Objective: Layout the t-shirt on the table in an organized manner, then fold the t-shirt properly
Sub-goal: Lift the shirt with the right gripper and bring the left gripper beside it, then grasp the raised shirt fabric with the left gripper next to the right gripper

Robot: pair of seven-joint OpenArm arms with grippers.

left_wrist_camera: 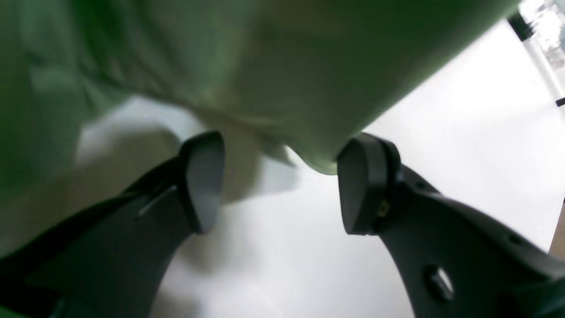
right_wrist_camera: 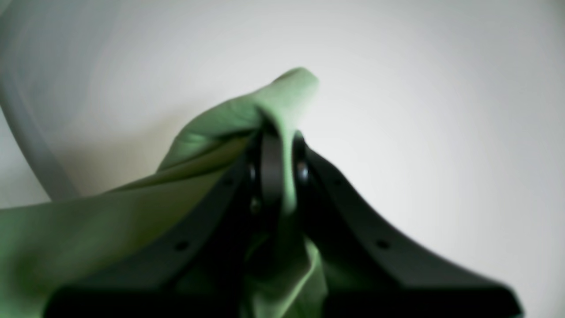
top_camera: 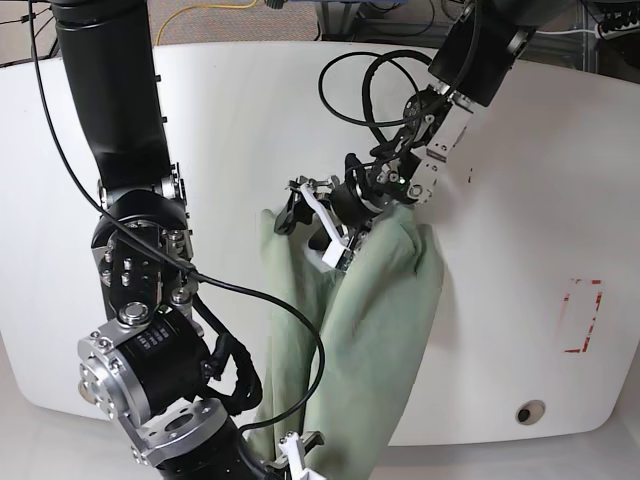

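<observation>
Two grippers seen: right gripper (right_wrist_camera: 278,163) clamped on sage-green t-shirt (top_camera: 385,300) fold; left gripper (left_wrist_camera: 282,181) partly open, nothing held, above white table (top_camera: 520,200).

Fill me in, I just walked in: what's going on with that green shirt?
A two-armed robot is laying out a t-shirt on the table. The right tool is shut on a pinch of it. The left tool is open at the cloth's edge, holding nothing. The t-shirt hangs bunched lengthwise, not yet spread or folded.
</observation>
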